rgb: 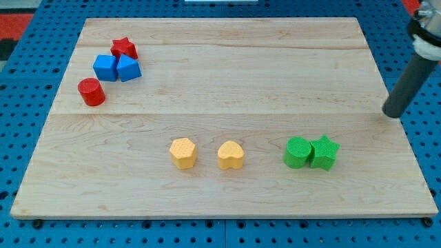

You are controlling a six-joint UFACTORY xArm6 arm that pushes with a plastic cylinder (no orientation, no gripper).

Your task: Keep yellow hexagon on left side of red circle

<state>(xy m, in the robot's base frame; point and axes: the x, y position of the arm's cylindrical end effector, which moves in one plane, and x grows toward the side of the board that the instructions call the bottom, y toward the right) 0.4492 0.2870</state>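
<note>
the rod's tip [394, 114] rests at the board's [227, 69] right edge, well apart from every block and gripping nothing, being a bare rod. the yellow hexagon [183, 153] sits low centre, just left of the yellow heart [231, 155], while the red circle [91, 91] stands far off at upper left, below two blue blocks [117, 67] and a red star [124, 47]. a green circle [298, 152] touches a green star [324, 152] at lower right.

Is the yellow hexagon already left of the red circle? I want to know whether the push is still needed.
No: the yellow hexagon lies toward the view's right and bottom of the red circle, with my tip far off at the right edge.
</note>
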